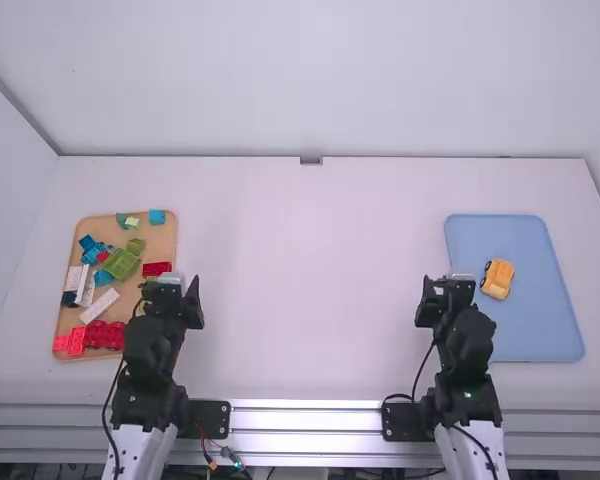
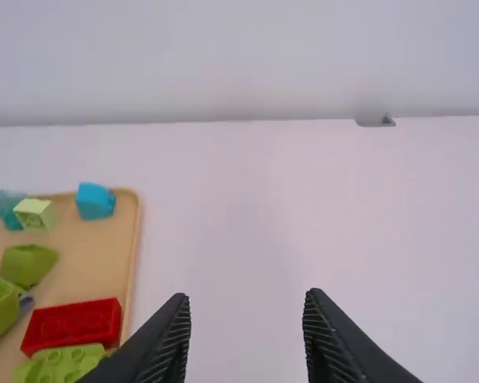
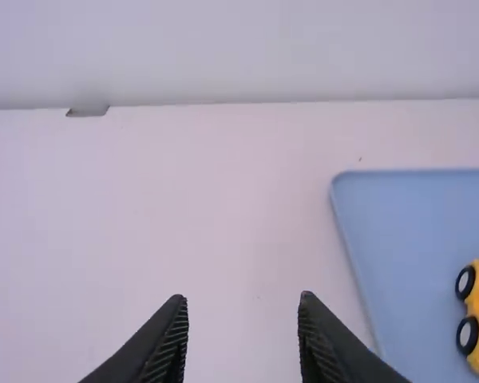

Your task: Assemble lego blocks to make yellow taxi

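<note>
Since the yellow toy taxi (image 1: 498,279) already looks like a car, with black wheels (image 3: 468,335) along its side, I'd guess the build is done or close to it. Can't tell if a roof piece is missing, though. It's sitting on the blue tray (image 1: 520,335), just beyond and to the right of the right gripper (image 3: 241,299), which is partly open with nothing in it. Same deal with the left gripper (image 2: 246,297): fingers apart, nothing held, next to the tan tray (image 1: 160,245) of mixed bricks, including a red brick (image 2: 72,323) and a blue block (image 2: 94,201).

As for handling, it's probably light, hard plastic, pretty stiff, and a bit slick on the smooth faces. The weak spots would be the stud joints, so a hard squeeze up high or a twist could pop something off. Wheels may roll too, so I wouldn't pinch those or nudge it end-on. If it needs moving, I'd turn the gripper to match the taxi's angle and take the lower body across the sides, between the wheels, with a gentle grip.
</note>
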You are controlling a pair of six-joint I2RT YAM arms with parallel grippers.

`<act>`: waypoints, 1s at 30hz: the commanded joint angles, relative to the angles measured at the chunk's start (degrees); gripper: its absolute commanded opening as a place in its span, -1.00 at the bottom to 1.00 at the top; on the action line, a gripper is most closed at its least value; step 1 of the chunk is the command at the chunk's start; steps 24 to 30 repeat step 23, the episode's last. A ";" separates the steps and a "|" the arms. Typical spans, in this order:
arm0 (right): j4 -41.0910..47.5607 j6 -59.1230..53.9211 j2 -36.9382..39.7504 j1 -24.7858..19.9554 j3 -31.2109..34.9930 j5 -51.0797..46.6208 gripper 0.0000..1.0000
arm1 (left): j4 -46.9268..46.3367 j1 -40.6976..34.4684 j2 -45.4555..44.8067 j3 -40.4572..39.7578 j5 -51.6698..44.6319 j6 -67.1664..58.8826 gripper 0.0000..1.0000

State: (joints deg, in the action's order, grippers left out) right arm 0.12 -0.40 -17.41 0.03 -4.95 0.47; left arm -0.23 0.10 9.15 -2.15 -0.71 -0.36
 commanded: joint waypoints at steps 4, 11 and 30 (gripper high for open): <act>-0.12 0.40 5.79 -0.03 4.95 -0.47 -0.46 | 0.23 -0.10 -5.49 2.15 0.71 0.36 -0.45; -0.12 0.40 12.55 -0.03 4.95 -0.47 -0.70 | 0.23 -0.10 -9.15 2.15 0.71 0.36 -0.68; -0.12 0.40 17.41 -0.03 4.95 -0.47 -0.99 | 0.23 -0.10 -9.15 2.15 0.71 0.36 -0.97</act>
